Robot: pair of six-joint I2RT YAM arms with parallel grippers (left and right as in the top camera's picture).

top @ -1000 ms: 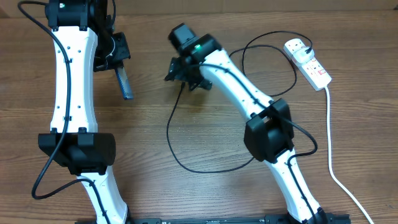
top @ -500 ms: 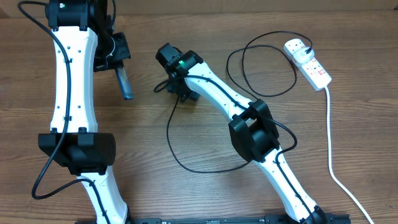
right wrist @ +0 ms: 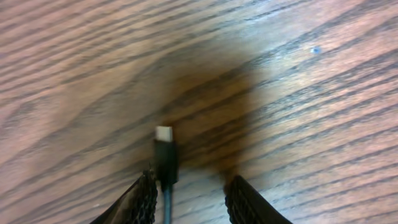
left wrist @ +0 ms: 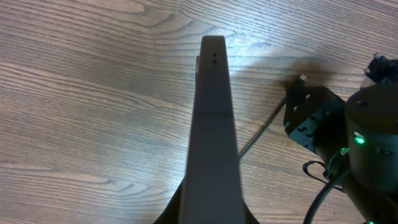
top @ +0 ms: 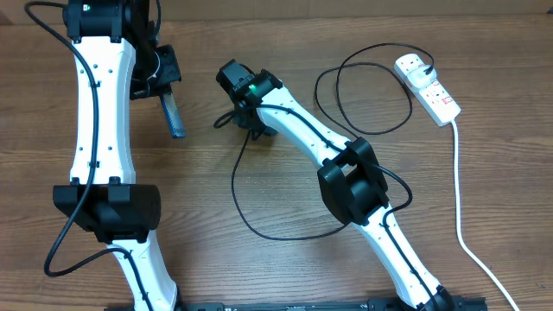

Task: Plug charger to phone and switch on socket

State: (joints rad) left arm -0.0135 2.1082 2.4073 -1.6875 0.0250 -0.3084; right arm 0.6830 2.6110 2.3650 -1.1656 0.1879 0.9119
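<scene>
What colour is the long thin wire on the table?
Black. The wire shows best from the overhead camera.

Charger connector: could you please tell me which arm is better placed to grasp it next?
Right: the right tool, open, straddles the charger connector on the table; the left tool holds the phone.

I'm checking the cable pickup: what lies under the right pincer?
The charger tip lies on the wooden table between the fingers of the open right pincer. Overhead, the pincer hides the tip; only cable trailing away shows.
</scene>
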